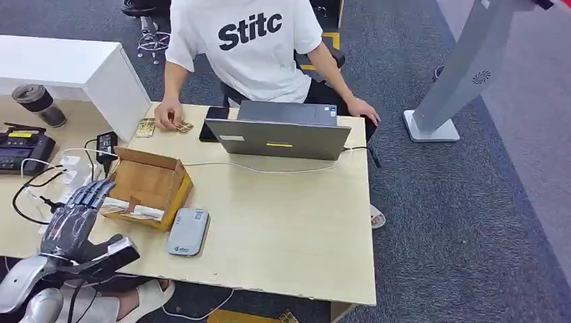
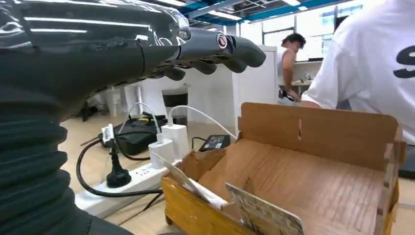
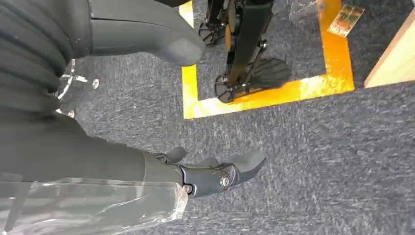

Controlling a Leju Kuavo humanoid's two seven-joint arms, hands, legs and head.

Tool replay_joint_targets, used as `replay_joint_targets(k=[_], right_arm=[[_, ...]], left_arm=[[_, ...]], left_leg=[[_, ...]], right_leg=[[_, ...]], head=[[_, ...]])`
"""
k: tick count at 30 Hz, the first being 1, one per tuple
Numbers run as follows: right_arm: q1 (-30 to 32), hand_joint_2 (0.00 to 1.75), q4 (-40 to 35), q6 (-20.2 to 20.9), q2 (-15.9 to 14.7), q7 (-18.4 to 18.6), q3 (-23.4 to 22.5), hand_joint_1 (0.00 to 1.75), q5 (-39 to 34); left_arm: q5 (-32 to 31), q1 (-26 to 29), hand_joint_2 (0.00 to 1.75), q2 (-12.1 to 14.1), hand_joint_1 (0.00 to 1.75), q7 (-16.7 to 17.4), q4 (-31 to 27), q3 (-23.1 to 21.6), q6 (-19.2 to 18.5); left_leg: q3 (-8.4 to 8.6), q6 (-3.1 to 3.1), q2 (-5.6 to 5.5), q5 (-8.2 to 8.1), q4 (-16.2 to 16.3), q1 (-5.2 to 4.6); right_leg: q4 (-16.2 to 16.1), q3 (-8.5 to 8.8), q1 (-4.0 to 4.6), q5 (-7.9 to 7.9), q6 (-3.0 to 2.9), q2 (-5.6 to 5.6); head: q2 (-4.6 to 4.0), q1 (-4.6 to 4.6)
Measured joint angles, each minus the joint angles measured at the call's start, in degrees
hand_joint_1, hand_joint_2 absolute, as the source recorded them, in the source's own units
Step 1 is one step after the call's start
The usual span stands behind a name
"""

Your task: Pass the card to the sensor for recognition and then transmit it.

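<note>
A patterned card (image 2: 264, 215) stands against the near wall of an open cardboard box (image 1: 149, 180), beside a pale card (image 2: 188, 183). In the head view these cards (image 1: 132, 209) lie along the box's front edge. My left hand (image 1: 75, 221) hovers just left of the box, fingers (image 2: 215, 48) spread above its rim, holding nothing. The sensor, a flat grey reader (image 1: 188, 232), lies on the table right of the box. My right hand (image 3: 161, 169) hangs over blue carpet with thumb and fingers apart, empty.
A person in a white shirt (image 1: 246, 40) sits across the table, one hand on more cards (image 1: 180, 126). A grey laptop (image 1: 279, 131) and a phone (image 1: 215, 121) are at the table's far edge; a power strip with chargers (image 2: 147, 171) and cables (image 1: 30, 195) crowd the left. A white stand (image 1: 458, 74) is on the right.
</note>
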Motion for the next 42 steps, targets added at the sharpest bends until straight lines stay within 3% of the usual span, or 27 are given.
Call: replay_joint_targets(k=[7,15,25,34,42], right_arm=[[-0.8,1.75,2.6,0.0,-1.4,0.0,0.7,0.00,0.7],[-0.9,1.75,3.7,0.0,-1.9,0.0,1.2,0.00,0.6],[-0.9,1.75,4.0,0.0,-2.3,0.2,1.5,0.00,0.6],[-0.9,1.75,4.4,0.0,-2.3,0.0,1.9,0.00,1.0],[-0.9,1.75,4.4,0.0,-2.4,0.0,2.4,0.00,1.0]], left_arm=[[-0.7,-1.3,1.75,3.4,0.00,0.0,3.8,-2.3,-1.4],[-2.8,-4.7,1.75,5.3,0.00,1.4,8.0,-5.3,-3.1],[-3.7,-7.2,1.75,5.7,0.00,1.9,11.2,-7.9,-2.8],[-6.3,-8.8,1.75,4.7,0.00,2.1,13.7,-10.2,2.4],[-8.3,-10.4,1.75,3.3,0.00,1.8,14.9,-12.1,4.9]], left_leg=[[0.00,0.00,-0.01,0.00,0.0,0.01],[-0.01,0.02,-0.02,0.01,0.0,0.00],[-0.01,0.02,-0.01,0.02,0.0,0.00],[0.00,0.02,-0.01,0.02,0.0,0.00],[0.00,0.02,-0.02,0.02,0.0,-0.01]], right_leg=[[0.0,-0.01,0.01,0.00,0.00,0.00],[0.0,0.00,0.00,0.01,0.00,-0.03],[0.0,-0.01,0.00,0.00,-0.01,-0.01],[0.0,-0.01,0.00,0.01,-0.01,-0.02],[0.0,-0.01,-0.01,0.01,-0.01,-0.02]], head=[[0.00,0.09],[0.00,0.20],[0.00,0.17],[0.00,0.18],[0.00,0.17]])
